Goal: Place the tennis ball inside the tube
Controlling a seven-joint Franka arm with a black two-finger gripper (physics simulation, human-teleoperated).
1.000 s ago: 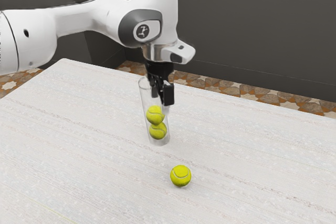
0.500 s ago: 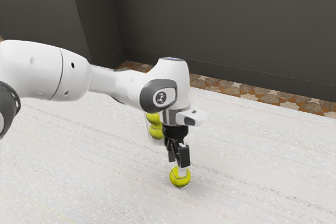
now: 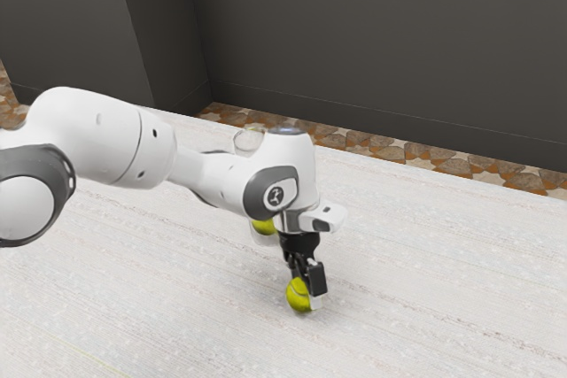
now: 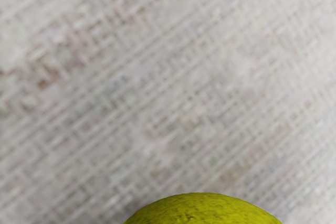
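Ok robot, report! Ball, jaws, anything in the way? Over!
Jaws down at tennis ball, grip unclear. Ball outside tube. Arm partly hides tube; another ball inside.

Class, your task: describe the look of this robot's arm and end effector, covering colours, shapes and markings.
The arm is glossy white, with smooth, rounded segments and dark grey sections at its joints. Small dark dots mark the casing, and a dark round emblem sits on a white panel framed in grey. The end effector is mostly black and angular, with a pale lower end.
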